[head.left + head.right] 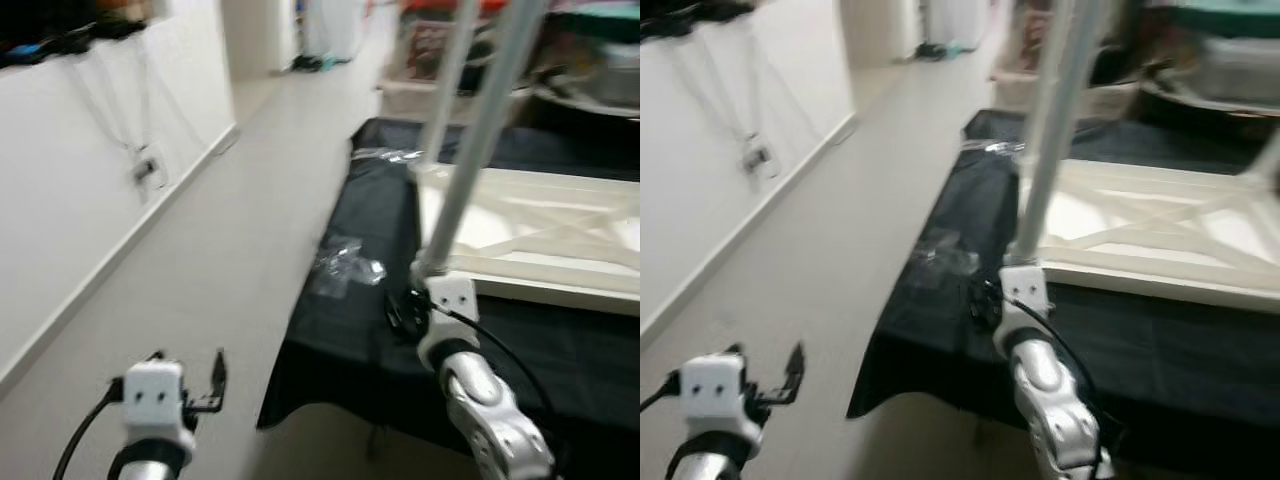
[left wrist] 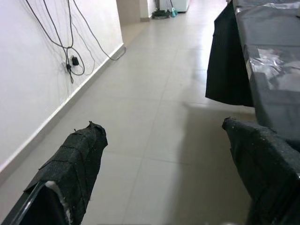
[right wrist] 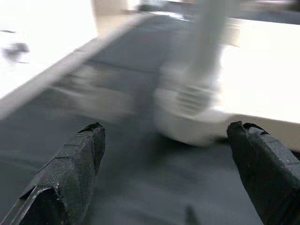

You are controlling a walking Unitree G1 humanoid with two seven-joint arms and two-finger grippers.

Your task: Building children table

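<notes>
Both padded hands, left (image 2: pixel 164 159) and right (image 3: pixel 164 154), gape empty; round table leg (image 1: pixel 470 150) rises from black cloth (image 1: pixel 360 330)

Both claws gape, left claw (image 2: pixel 164 136) low, right claw (image 3: pixel 164 136) forward.

We see table leg (image 1: pixel 470 150) cut off by top edge; plastic bag (image 1: pixel 345 265) beside it on counter (image 1: pixel 340 340) blurred; leg base (image 3: pixel 187 112) smeared.
</notes>
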